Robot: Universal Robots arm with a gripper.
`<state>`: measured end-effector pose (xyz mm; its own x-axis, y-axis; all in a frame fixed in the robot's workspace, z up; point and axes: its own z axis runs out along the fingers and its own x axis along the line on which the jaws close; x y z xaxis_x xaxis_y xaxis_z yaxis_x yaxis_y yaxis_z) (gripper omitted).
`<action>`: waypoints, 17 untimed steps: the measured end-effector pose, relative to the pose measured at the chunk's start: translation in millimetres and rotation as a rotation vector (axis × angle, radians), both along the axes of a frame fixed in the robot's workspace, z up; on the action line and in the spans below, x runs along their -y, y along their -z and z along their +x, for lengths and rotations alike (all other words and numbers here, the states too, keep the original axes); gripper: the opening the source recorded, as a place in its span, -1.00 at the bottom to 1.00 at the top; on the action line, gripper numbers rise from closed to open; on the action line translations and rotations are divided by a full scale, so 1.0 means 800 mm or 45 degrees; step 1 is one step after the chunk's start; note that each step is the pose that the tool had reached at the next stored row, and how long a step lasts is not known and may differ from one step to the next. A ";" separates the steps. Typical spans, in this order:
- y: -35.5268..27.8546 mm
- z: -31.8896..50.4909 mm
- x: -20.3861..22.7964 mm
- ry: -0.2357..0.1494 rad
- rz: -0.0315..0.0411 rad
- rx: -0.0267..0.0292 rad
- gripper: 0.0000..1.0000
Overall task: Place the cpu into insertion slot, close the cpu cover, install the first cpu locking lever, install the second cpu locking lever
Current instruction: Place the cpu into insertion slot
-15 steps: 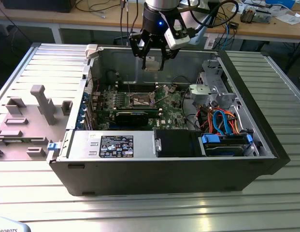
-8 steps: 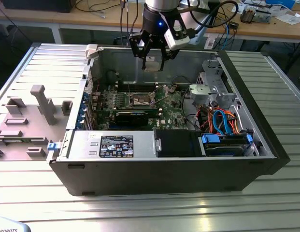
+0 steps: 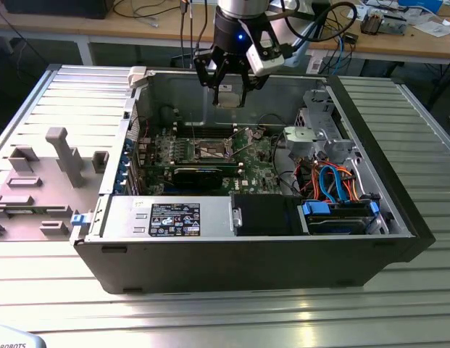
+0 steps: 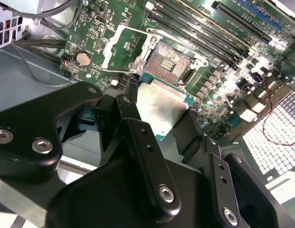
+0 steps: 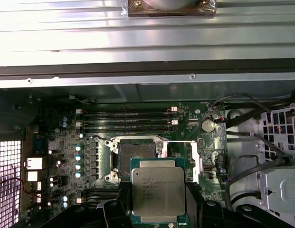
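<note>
My gripper [image 3: 228, 88] hangs above the open computer case, shut on the cpu [image 3: 228, 97], a small square chip with a silver-grey top. In both wrist views the cpu [image 4: 161, 111] [image 5: 159, 190] sits between the black fingers [image 4: 129, 111], held in the air just beside the insertion slot [image 4: 171, 59] [image 5: 136, 156]. The slot's brownish contact field lies bare on the green motherboard [image 3: 182, 154]. The cpu cover [image 4: 116, 47] [image 5: 194, 164], a thin metal frame, stands flipped open next to the slot.
Long black memory slots [image 5: 126, 118] run beside the socket. A labelled power supply [image 3: 174, 217] lines the case's near wall. At the exterior view's right are a metal drive cage [image 3: 319, 138] and orange and blue cables [image 3: 337, 181]. A grey fixture [image 3: 51, 174] lies outside at the left.
</note>
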<state>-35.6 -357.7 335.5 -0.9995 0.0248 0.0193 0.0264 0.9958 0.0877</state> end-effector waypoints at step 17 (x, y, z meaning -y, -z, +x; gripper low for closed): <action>0.0054 0.000 0.0000 0.000 0.0000 0.0000 0.08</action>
